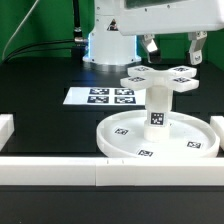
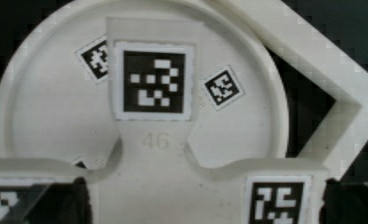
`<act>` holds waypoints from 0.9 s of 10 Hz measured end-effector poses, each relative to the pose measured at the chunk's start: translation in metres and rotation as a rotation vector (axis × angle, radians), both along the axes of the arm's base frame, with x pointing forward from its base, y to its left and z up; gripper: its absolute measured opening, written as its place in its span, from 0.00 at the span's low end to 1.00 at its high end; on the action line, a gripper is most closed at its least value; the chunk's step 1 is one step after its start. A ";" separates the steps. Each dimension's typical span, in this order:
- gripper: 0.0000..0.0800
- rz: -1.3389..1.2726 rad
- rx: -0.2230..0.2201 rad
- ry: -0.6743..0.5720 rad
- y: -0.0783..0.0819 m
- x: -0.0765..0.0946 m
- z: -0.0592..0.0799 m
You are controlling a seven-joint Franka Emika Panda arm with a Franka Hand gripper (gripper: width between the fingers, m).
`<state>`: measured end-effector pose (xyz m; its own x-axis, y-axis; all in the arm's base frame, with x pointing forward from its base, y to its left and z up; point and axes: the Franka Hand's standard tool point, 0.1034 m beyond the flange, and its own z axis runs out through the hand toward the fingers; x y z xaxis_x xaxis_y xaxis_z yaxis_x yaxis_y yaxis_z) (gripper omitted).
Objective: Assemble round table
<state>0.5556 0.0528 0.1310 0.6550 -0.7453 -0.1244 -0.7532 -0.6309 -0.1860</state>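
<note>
With our gripper (image 1: 172, 48) hanging wide open and empty above the cross-shaped piece (image 1: 158, 78), which sits atop the leg (image 1: 157, 108) on the round disc (image 1: 128, 131), we are needing a centred, square descent.

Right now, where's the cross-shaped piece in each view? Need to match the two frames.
Exterior view: the cross-shaped piece sits atop the upright leg, above the round disc, just under the gripper.
Wrist view: cross-shaped piece fills the foreground, disc behind it.
Shared landmark: the tags on the cross-shaped piece's arms.
</note>
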 end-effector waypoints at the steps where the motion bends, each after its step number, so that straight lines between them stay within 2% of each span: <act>1: 0.81 0.071 -0.004 -0.016 0.000 0.000 0.000; 2: 0.81 0.150 -0.012 -0.032 0.000 0.000 0.000; 3: 0.81 0.381 -0.043 -0.076 -0.002 0.001 -0.001; 6: 0.81 0.701 -0.091 -0.091 0.012 0.003 -0.004; 7: 0.81 0.785 -0.096 -0.102 0.017 0.002 -0.005; 9: 0.81 0.897 -0.101 -0.123 0.012 0.003 -0.005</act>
